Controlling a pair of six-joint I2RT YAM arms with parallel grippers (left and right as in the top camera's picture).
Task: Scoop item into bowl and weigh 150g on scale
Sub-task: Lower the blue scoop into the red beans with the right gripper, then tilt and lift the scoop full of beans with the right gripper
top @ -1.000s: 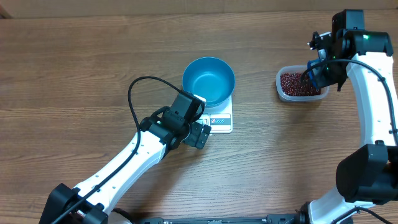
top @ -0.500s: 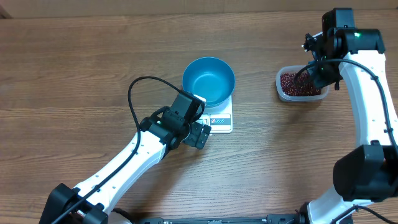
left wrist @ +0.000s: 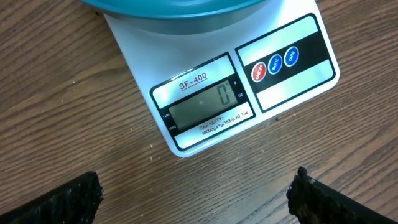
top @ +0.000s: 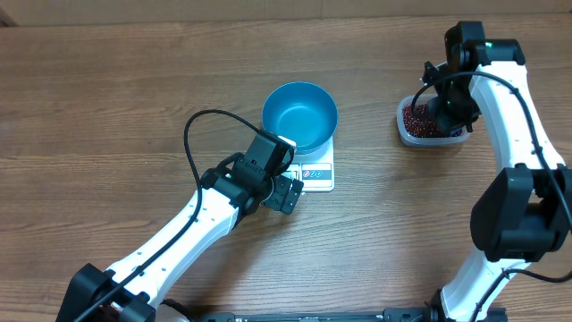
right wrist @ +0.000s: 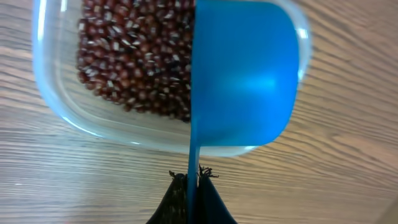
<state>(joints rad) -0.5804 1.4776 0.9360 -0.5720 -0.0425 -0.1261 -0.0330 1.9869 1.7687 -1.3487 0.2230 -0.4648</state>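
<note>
The blue bowl [top: 299,116] stands empty on the white scale [top: 319,173]. In the left wrist view the scale [left wrist: 140,53] reads 0, with the bowl's edge [left wrist: 174,5] at the top. My left gripper [top: 288,192] hovers just in front of the scale, open [left wrist: 196,202], with only bare wood between its fingers. The beans [top: 418,118] lie in a clear tub [top: 404,132] at the right. My right gripper [top: 450,109] is over the tub, shut [right wrist: 193,179] on the thin handle of a blue scoop [right wrist: 242,74]. The scoop's cup hangs over the tub's right part, beside the beans [right wrist: 130,56].
The clear tub's rim [right wrist: 59,106] curves around the beans on the wooden table. A black cable [top: 192,134] loops off the left arm, left of the bowl. Bare wood [top: 107,89] spreads to the left and between scale and tub.
The right arm has swung left and turned, bringing the gripper and scoop from the tub's right edge to above the tub. The left arm, bowl and scale have not moved.
</note>
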